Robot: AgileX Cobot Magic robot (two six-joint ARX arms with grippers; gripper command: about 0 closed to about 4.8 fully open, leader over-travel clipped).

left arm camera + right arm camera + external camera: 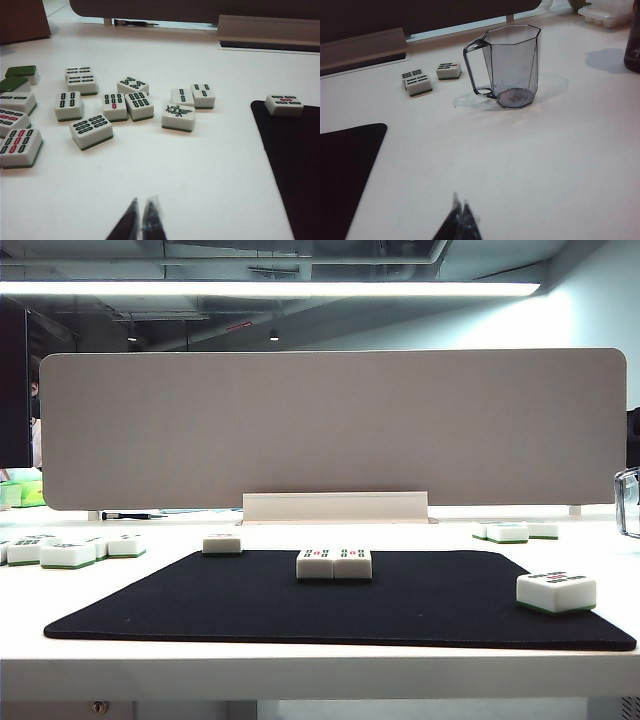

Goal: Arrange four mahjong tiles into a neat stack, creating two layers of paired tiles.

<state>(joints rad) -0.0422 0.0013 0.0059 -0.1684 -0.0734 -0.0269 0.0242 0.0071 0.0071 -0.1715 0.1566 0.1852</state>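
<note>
Two glossy white green-backed mahjong tiles (334, 564) are lying side by side, touching, at centre of the black rectangular mat (200, 610). Two single tiles are sitting at its upper-left (222, 543) and right (556, 591) edges. No stack yet. Left end effector (142, 220) and right end effector (460, 220) are hovering over the white counter (300, 670), fingers together, empty.

two white tiles (334, 564) — side by side

loose tiles (128, 106), closed left gripper (142, 220)
</note>
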